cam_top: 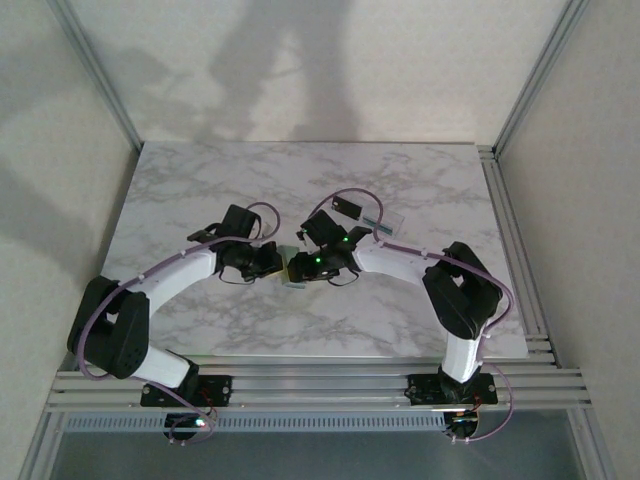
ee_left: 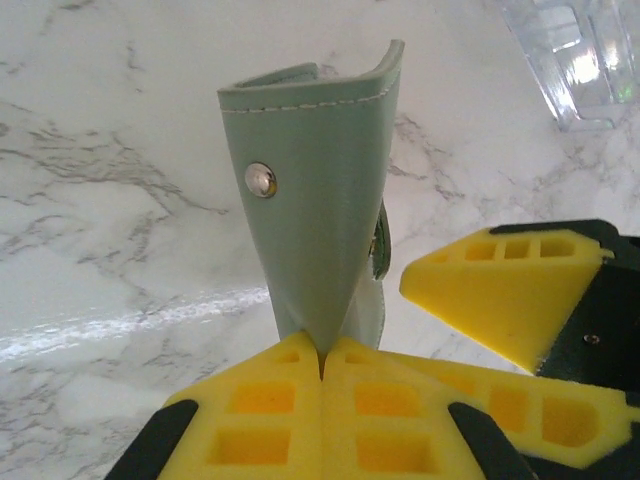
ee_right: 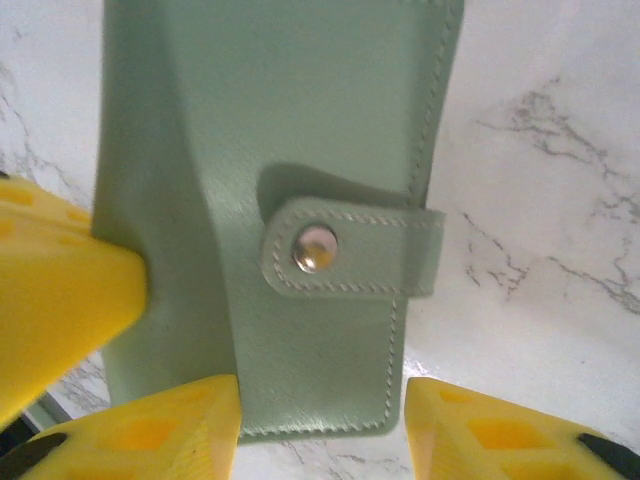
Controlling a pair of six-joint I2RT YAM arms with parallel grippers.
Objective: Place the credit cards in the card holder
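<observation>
The grey-green card holder (cam_top: 294, 270) hangs between the two grippers at mid-table. My left gripper (ee_left: 322, 362) is shut on the bottom of one leaf of the card holder (ee_left: 320, 190), which stands upright and spread apart, its snap stud facing the camera. In the right wrist view the card holder (ee_right: 300, 130) has its snap tab (ee_right: 350, 250) unfastened. My right gripper (ee_right: 320, 392) is open, with the holder's lower edge lying between its yellow fingers (ee_right: 500, 430). I cannot make out the credit cards.
A clear plastic box (cam_top: 385, 224) sits on the marble table (cam_top: 200, 190) just behind the right arm; the clear plastic box (ee_left: 580, 55) is at the top right of the left wrist view. Frame rails run along the table's right and near edges.
</observation>
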